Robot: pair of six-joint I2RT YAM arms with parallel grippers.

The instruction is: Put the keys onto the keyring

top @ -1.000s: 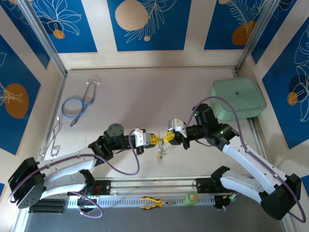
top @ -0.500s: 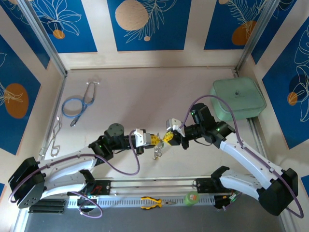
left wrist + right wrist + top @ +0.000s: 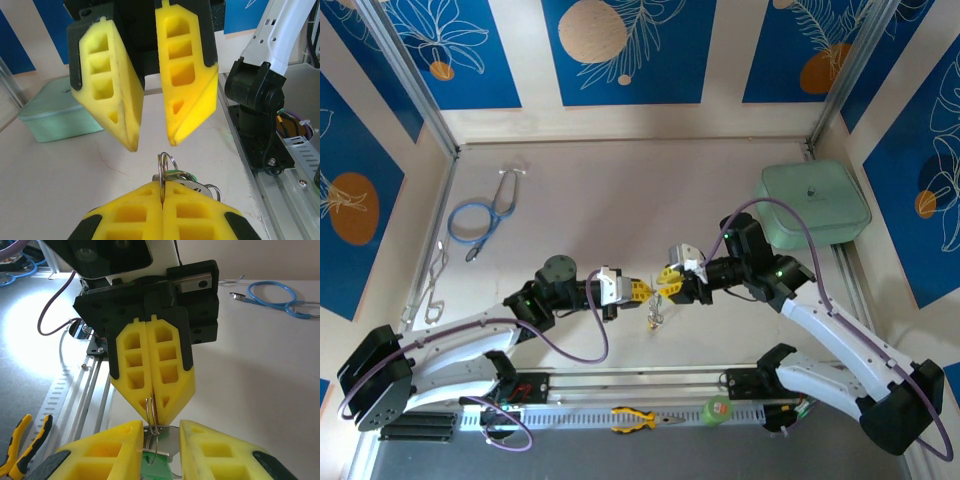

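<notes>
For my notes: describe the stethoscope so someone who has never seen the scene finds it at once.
Go to the left side of the pale table, close to its left edge. The stethoscope lies flat there, farther toward the back wall than the silver wire clips on the same side. Its looped blue tubing marks it out from those bare metal clips.

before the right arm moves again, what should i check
1. left claw shut on ring: ok
2. right claw open: ok
3. right claw's fingers apart from the ring: ok
4. green key hanging below the ring: ok
5. green key fully threaded on the ring: cannot tell
</notes>
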